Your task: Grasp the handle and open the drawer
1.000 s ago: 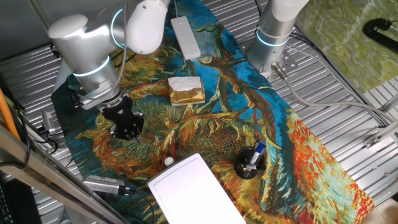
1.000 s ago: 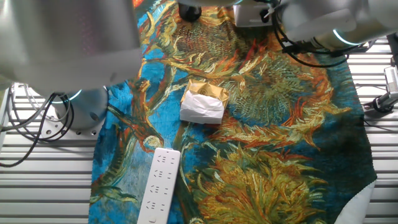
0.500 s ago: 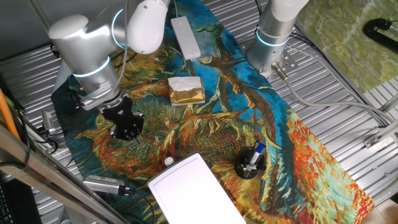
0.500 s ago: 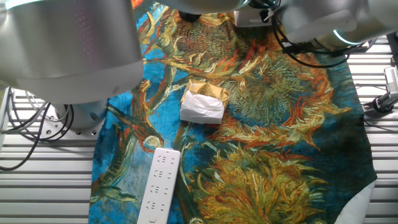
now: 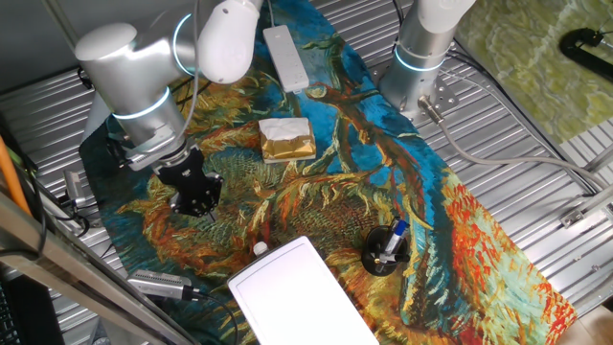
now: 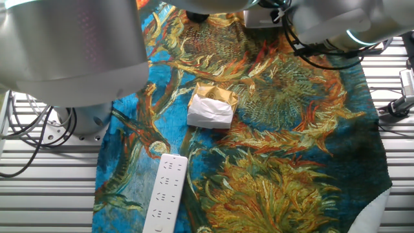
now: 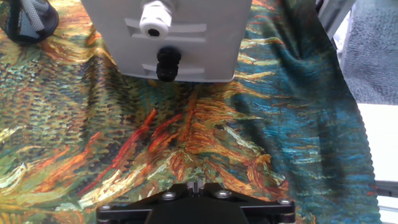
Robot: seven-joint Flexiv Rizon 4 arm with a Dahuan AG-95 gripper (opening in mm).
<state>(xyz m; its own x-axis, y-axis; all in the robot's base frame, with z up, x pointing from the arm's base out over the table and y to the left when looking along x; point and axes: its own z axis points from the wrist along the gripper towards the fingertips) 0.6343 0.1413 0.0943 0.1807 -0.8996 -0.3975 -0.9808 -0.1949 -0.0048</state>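
The drawer (image 5: 299,295) is a flat-topped white box at the near edge of the painted cloth, with a small white knob (image 5: 259,249) at its front. In the hand view its grey-white front (image 7: 166,38) fills the top, with a white knob (image 7: 155,18) and a black knob (image 7: 168,62) on it. My black gripper (image 5: 198,204) hangs over the cloth to the left of the drawer, apart from it. In the hand view the gripper (image 7: 195,186) shows at the bottom edge with its fingers closed together and nothing between them.
A gold-and-white foil block (image 5: 285,139) lies mid-cloth and also shows in the other fixed view (image 6: 211,107). A white power strip (image 5: 285,56) lies at the far end. A black cup with pens (image 5: 386,251) stands right of the drawer. A second arm's base (image 5: 421,57) stands at the back right.
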